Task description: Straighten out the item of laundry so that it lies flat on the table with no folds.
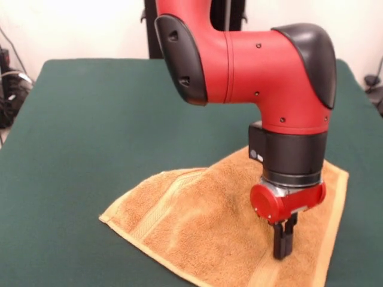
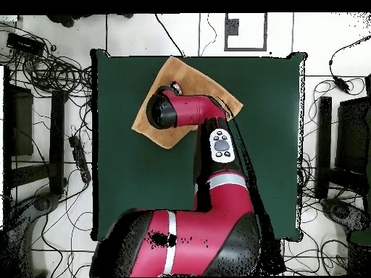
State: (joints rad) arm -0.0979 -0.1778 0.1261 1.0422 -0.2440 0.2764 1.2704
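The item of laundry is an orange-tan terry towel lying near the front right of the green table. It forms a rough triangle, with its left side crossed by a pale woven band and a paler hem down the right edge. My gripper points down at a slant over the towel's right part. Its black fingers are pressed together, tips sunk into the cloth. In the overhead view the towel lies skewed near the table's top edge. The arm's wrist covers its middle and hides the gripper there.
The towel's front corner runs off the bottom edge of the front view. The red arm crosses the table's lower half in the overhead view. Cables and equipment lie on the floor around the table.
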